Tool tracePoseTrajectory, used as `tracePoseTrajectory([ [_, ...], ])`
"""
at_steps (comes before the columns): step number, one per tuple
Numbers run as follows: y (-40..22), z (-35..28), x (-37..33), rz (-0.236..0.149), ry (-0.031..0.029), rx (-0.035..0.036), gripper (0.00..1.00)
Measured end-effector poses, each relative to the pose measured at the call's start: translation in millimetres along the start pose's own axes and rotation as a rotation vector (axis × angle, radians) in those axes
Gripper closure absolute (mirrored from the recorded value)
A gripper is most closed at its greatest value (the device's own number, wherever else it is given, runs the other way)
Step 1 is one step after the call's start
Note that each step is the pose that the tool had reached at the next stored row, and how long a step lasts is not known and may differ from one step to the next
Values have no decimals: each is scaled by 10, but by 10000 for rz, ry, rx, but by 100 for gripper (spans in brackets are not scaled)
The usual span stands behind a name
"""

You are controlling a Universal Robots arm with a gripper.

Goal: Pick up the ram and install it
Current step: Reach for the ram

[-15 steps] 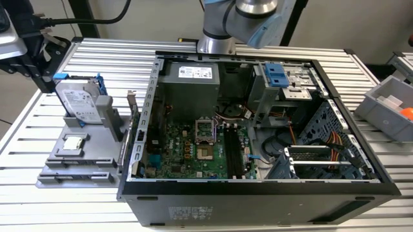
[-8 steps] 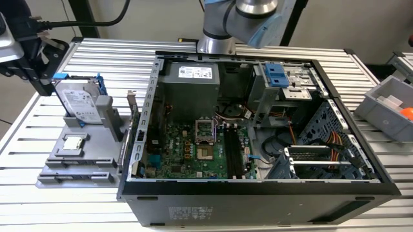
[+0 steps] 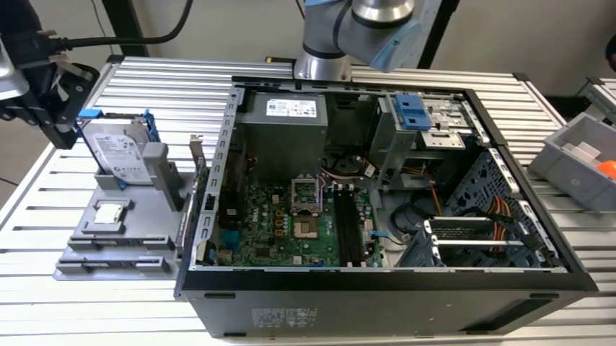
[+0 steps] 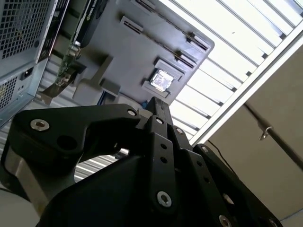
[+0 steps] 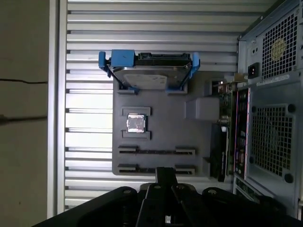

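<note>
Exterior view: gripper (image 3: 56, 119) hangs by holder tray (image 3: 72, 263), jaw state can't tell, nothing seen held; best grab ram (image 5: 227, 132) mid-length, square-on, 1 straight lift.

Arm (image 3: 371, 21) runs off the top edge in the exterior view, and the gray bin (image 3: 578, 155) is clipped at that view's right. In the first wrist view the gripper (image 5: 165, 177) covers one edge of the gray holder (image 5: 165, 137). Motherboard slots (image 3: 348, 223): the RAM ones are empty.
</note>
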State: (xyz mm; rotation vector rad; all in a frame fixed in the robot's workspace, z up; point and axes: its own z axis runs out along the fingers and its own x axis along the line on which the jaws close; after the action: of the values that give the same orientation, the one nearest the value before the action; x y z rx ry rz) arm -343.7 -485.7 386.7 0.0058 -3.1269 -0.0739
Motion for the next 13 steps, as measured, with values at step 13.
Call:
tracePoseTrajectory([
  [13, -169, -8, 1, 0, 0, 0, 100],
])
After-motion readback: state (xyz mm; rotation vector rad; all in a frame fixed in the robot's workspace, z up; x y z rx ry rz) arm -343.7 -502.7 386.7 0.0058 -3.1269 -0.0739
